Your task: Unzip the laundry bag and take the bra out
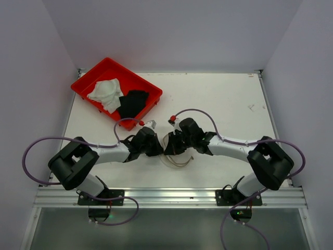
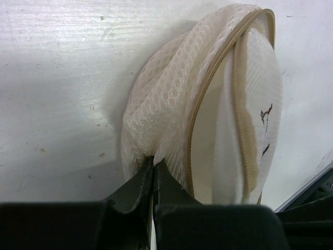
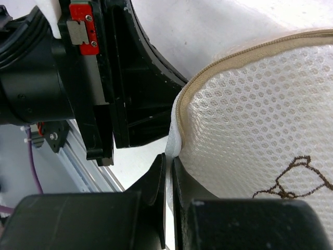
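Both arms fold inward from their bases, elbows out to the sides and forearms low, converging at the middle. The left arm [image 1: 112, 152] points rightward and the right arm [image 1: 229, 147] leftward, with their wrists nearly meeting. The left jaws are pressed together on a mesh fold of the laundry bag [image 2: 171, 88]. The right jaws pinch its zippered edge, just beside the left wrist.

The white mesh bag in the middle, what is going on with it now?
Both arms hold the laundry bag on the table. The left gripper is shut on its mesh side, and the right gripper pinches its edge by the zipper, which looks open where it shows. A red tray with cloths sits back left.
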